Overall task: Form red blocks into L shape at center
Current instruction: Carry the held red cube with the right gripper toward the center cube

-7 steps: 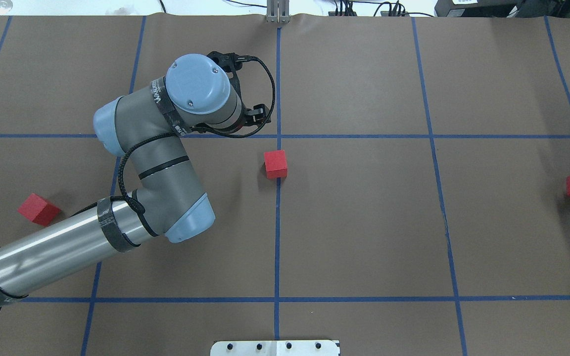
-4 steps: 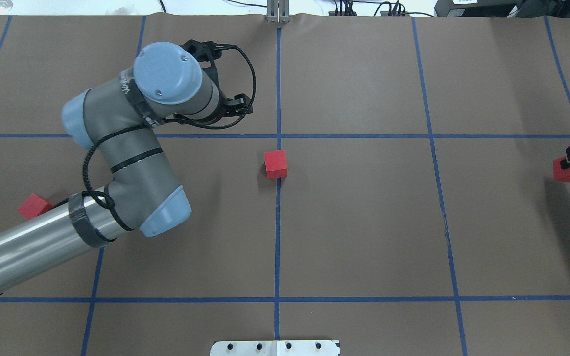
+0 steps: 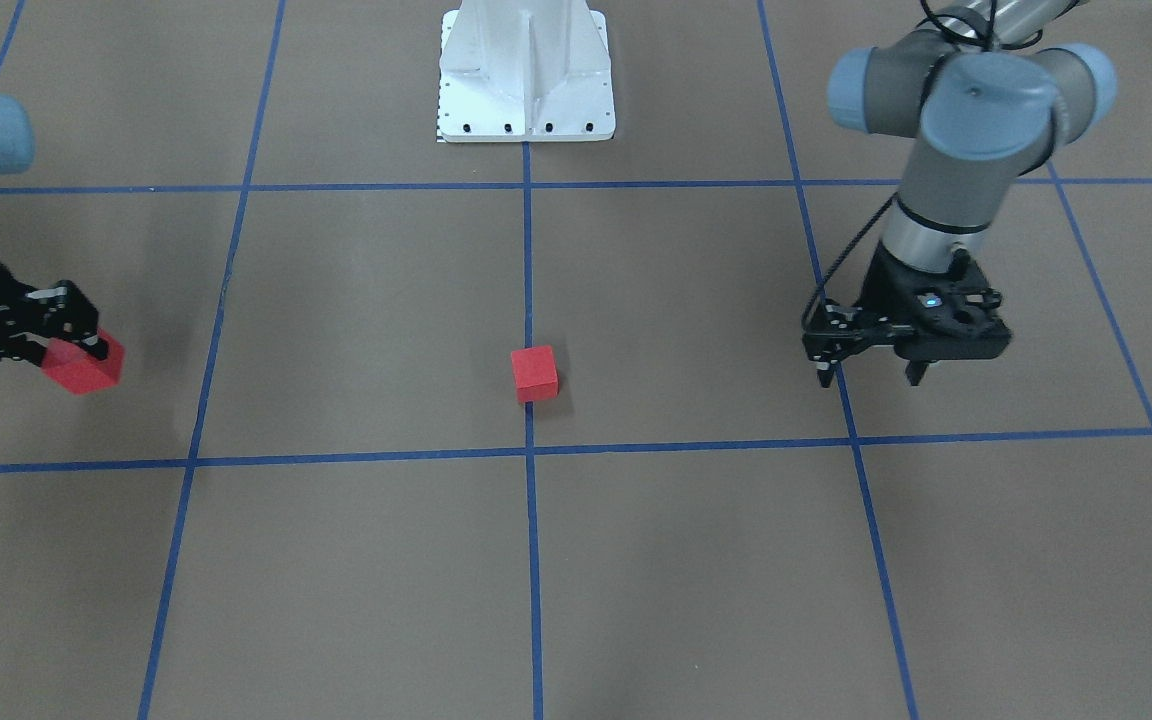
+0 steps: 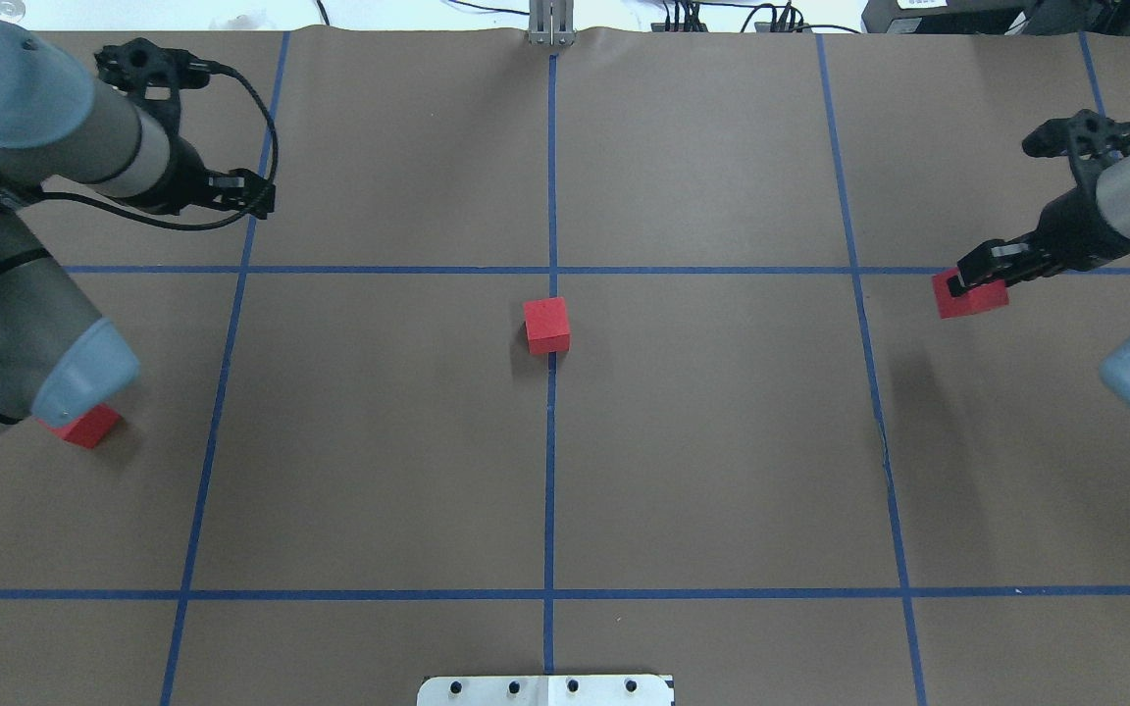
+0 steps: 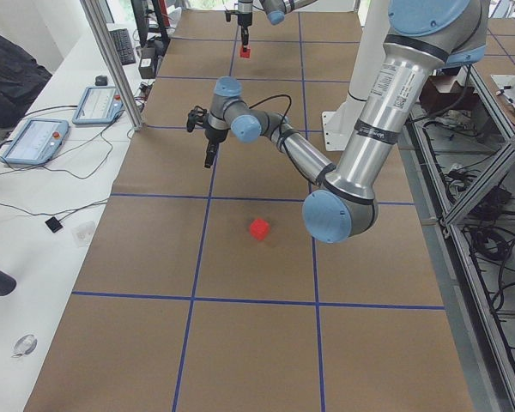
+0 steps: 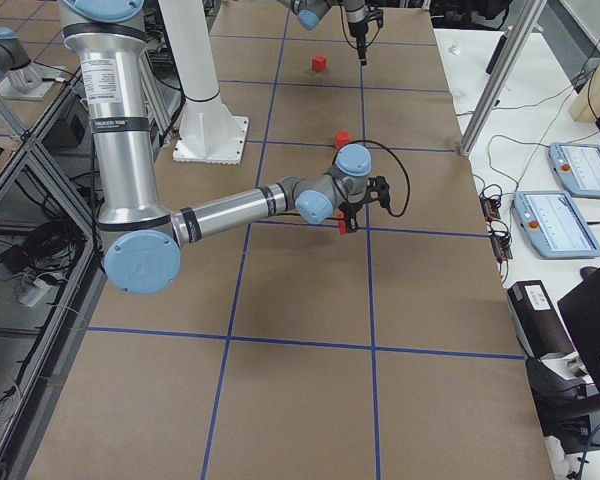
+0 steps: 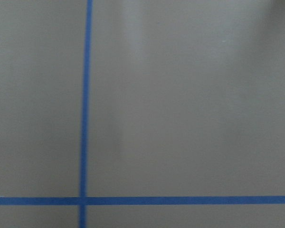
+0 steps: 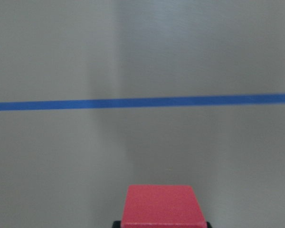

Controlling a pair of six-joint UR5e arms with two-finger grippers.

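One red block (image 4: 546,326) sits on the brown floor on the middle blue line, just on the robot's side of the line crossing (image 4: 552,270); it also shows in the front view (image 3: 534,374). My right gripper (image 4: 979,277) is shut on a second red block (image 4: 967,295) and holds it above the floor at the far right; that block fills the bottom of the right wrist view (image 8: 161,206). A third red block (image 4: 86,428) lies at the left, half hidden under my left elbow. My left gripper (image 3: 869,375) is open and empty, pointing down, far left of the centre.
The white robot base (image 3: 526,70) stands at the table's near edge on the middle line. A metal post (image 4: 551,25) stands at the far edge. Blue tape lines (image 7: 84,118) mark the floor into squares. Tablets (image 6: 565,222) lie on the side bench.
My left arm has swung left and away from the centre block, and its elbow now covers part of the left block. My right gripper has carried its block inward from the right edge.
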